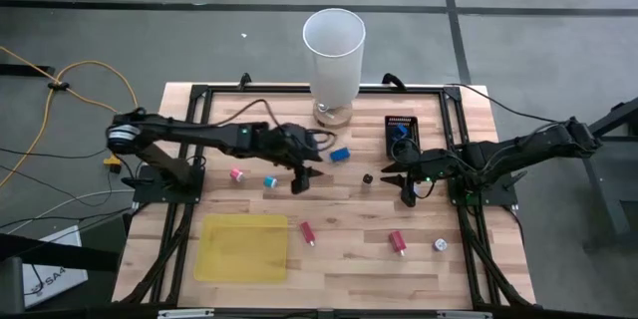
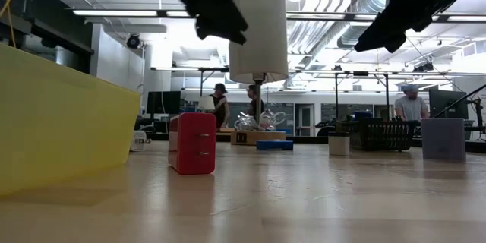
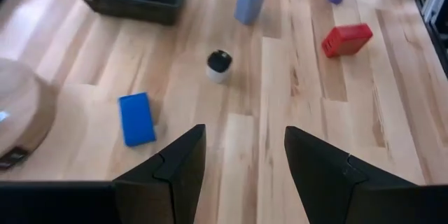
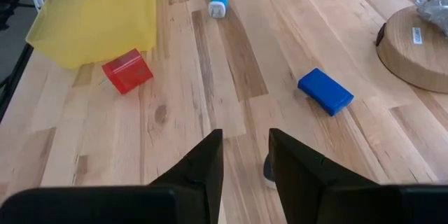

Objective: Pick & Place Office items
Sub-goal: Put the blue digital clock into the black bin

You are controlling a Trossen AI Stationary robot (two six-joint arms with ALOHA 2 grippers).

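Small office items lie scattered on the wooden table: a pink piece (image 1: pixel 236 173), a teal one (image 1: pixel 269 181), a blue block (image 1: pixel 340 155) (image 3: pixel 136 117), a dark round piece (image 1: pixel 367 178) (image 3: pixel 219 65), two red pieces (image 1: pixel 307 231) (image 1: pixel 398 242) and a whitish round one (image 1: pixel 440 245). My left gripper (image 1: pixel 299 181) (image 3: pixel 245 161) hangs open above the table's middle, between the teal piece and the blue block, with nothing between its fingers. My right gripper (image 1: pixel 407 191) (image 4: pixel 245 147) hovers right of the dark round piece, open by a narrow gap and holding nothing.
A tall white cylinder (image 1: pixel 334 50) stands on a round wooden base (image 1: pixel 334 115) at the far middle. A small black tray (image 1: pixel 402 135) sits at the far right. A flat yellow tray (image 1: pixel 242 247) lies at the near left. A light blue piece (image 3: pixel 250 0) lies near the black tray.
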